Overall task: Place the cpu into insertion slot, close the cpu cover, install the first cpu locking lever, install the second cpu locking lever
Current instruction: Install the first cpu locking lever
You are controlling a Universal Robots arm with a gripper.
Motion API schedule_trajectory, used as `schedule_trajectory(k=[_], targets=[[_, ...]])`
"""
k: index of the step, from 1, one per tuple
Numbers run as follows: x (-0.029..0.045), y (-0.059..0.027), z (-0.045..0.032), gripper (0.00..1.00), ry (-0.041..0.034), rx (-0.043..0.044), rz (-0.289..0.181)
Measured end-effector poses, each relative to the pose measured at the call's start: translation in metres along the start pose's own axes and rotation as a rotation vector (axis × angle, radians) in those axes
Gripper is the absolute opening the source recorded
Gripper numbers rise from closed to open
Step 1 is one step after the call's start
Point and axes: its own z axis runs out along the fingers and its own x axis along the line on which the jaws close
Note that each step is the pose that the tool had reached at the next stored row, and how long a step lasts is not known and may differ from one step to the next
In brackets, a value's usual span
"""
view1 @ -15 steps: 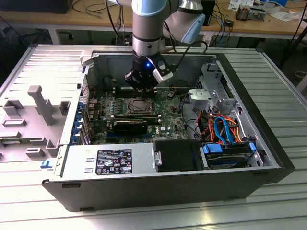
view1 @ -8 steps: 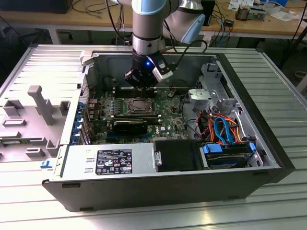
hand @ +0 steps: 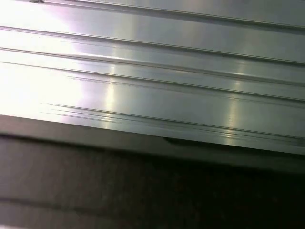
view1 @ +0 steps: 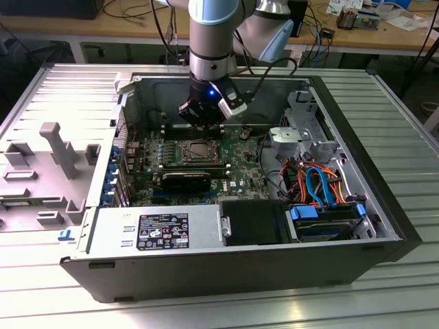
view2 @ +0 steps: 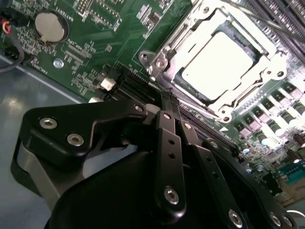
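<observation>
- While the arm hangs over the open computer case, we see the end effector with its fingers clenched together, grasping nothing, just beside the socket.
- At upper right of the second wrist view, the cpu lies in the insertion slot, the cpu cover apparently down around it.
- Risk, in our judgement: a skewed push could slip off a locking lever and scrape the green board.
</observation>
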Motion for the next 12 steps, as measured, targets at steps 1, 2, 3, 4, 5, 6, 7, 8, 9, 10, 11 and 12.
schedule_trajectory(k=[1,2,3,4,5,6,7,8,9,10,11,12], targets=[[0.0003,-0.0018,-0.0001,0.11,-0.0004,-0.0037,0.000],[0.0004,-0.0032,-0.0001,0.11,-0.0009,-0.0069,0.000],[0.0007,-0.0052,0.0001,0.11,-0.0014,-0.0106,0.000],[0.0009,-0.0066,0.0004,0.11,-0.0017,-0.0133,0.000],[0.0010,-0.0070,0.0006,0.11,-0.0018,-0.0138,0.000],[0.0010,-0.0072,0.0010,0.11,-0.0020,-0.0141,0.000],[0.0010,-0.0073,0.0015,0.11,-0.0018,-0.0140,0.000],[0.0010,-0.0074,0.0019,0.11,-0.0018,-0.0139,0.000],[0.0009,-0.0075,0.0024,0.11,-0.0017,-0.0139,0.000],[0.0008,-0.0076,0.0028,0.11,-0.0017,-0.0139,0.000],[0.0008,-0.0077,0.0032,0.11,-0.0015,-0.0138,0.000],[0.0007,-0.0078,0.0035,0.11,-0.0015,-0.0136,0.000]])
